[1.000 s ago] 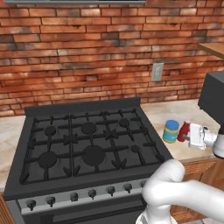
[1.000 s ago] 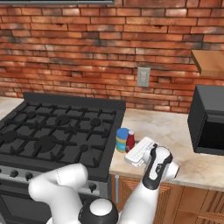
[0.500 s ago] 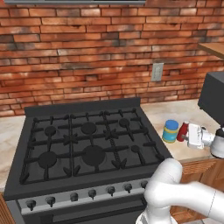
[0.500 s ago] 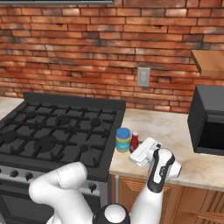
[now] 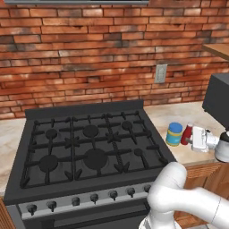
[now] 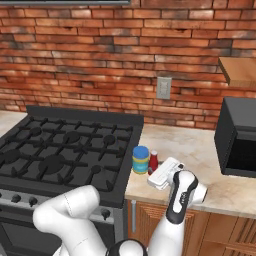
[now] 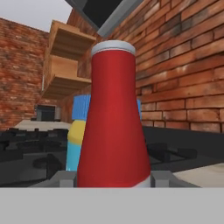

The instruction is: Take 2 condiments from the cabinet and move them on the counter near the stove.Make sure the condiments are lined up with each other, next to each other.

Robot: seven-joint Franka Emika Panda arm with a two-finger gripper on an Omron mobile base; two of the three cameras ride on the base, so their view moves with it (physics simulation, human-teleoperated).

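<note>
Since the red bottle [image 7: 114, 118] stands on the counter [image 6: 200, 145] beside the yellow jar [image 6: 140, 160] near the stove [image 5: 85, 147], between the gripper [image 7: 111, 178] fingertips — grip or release, I cannot tell — it looks light, rigid, slick, best held low around its wider body.

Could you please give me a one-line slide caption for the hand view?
Red bottle upright between the gripper fingers, the blue-lidded jar just behind it.

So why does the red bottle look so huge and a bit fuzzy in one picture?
In the hand view the red bottle sits right before the camera, so it looms large with soft edges; in the right base view it is small beside the yellow jar.
</note>
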